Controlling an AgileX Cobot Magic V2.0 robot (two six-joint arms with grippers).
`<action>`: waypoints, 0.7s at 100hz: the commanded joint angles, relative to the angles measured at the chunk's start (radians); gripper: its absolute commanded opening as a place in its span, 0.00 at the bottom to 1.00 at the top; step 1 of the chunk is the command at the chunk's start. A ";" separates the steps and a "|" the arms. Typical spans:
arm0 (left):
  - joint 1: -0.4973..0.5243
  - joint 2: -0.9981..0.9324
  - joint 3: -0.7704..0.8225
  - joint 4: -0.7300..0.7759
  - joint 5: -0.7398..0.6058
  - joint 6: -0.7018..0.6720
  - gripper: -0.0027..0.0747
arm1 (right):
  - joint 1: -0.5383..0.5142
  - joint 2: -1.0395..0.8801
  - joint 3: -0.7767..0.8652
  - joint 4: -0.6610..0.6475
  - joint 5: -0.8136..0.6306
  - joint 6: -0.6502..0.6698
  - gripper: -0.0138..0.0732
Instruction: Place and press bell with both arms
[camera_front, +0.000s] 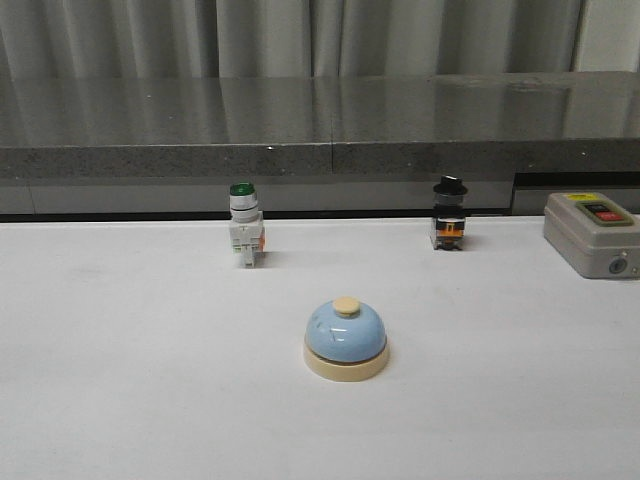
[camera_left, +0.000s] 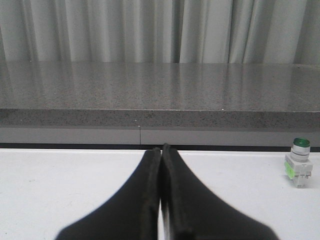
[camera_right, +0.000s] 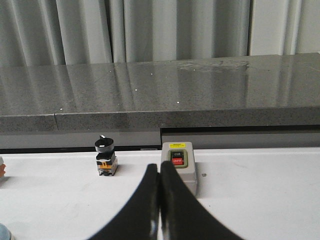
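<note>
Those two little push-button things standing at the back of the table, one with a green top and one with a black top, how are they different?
The green-capped switch has a white body and a clear green, rounded cap; the black-capped switch has a dark body with an orange band and a flat, wider black cap. The green one stands to the left of the bell, the black one to its right. The green one looks slightly taller. Both stand upright near the table's far edge.

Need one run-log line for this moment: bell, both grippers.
bell: upright on white table, untouched | left gripper: shut, empty | right gripper: shut, empty | arms: absent from front view | press: not started
</note>
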 joint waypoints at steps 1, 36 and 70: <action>0.001 -0.032 0.057 -0.003 -0.082 -0.010 0.01 | -0.003 0.052 -0.109 -0.010 0.016 -0.003 0.09; 0.001 -0.032 0.057 -0.003 -0.082 -0.010 0.01 | -0.003 0.487 -0.488 0.037 0.376 -0.003 0.09; 0.001 -0.032 0.057 -0.003 -0.082 -0.010 0.01 | -0.003 0.865 -0.720 0.052 0.494 -0.003 0.09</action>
